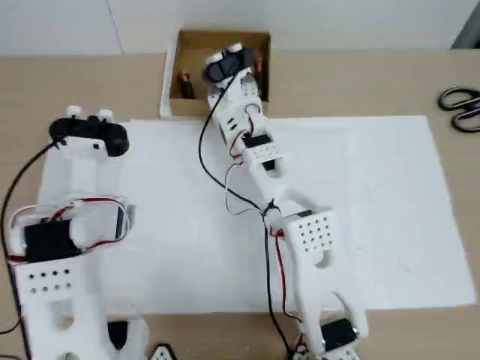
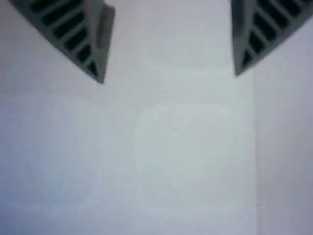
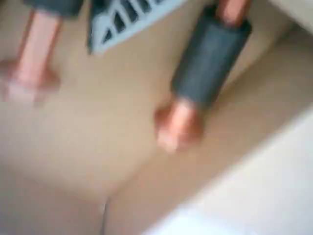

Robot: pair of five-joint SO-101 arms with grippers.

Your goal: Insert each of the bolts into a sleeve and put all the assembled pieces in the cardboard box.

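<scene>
Placing step, probably late. The right gripper (image 1: 227,66) is hanging inside the brown cardboard box (image 1: 217,36) at the far side of the worktop (image 1: 360,82), above two copper bolts in dark sleeves (image 3: 208,71). I cannot tell its grip. The left gripper (image 2: 168,77) is sitting wide apart, empty, over the white sheet (image 2: 186,156). Next move probably calls for a clean lift out.

l pincer (image 2: 168,77) open, facing down; r arm (image 1: 259,154) stretched fwd.

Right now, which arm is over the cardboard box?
The right arm: its pincer is over the cardboard box; the left pincer hovers over white paper.
</scene>
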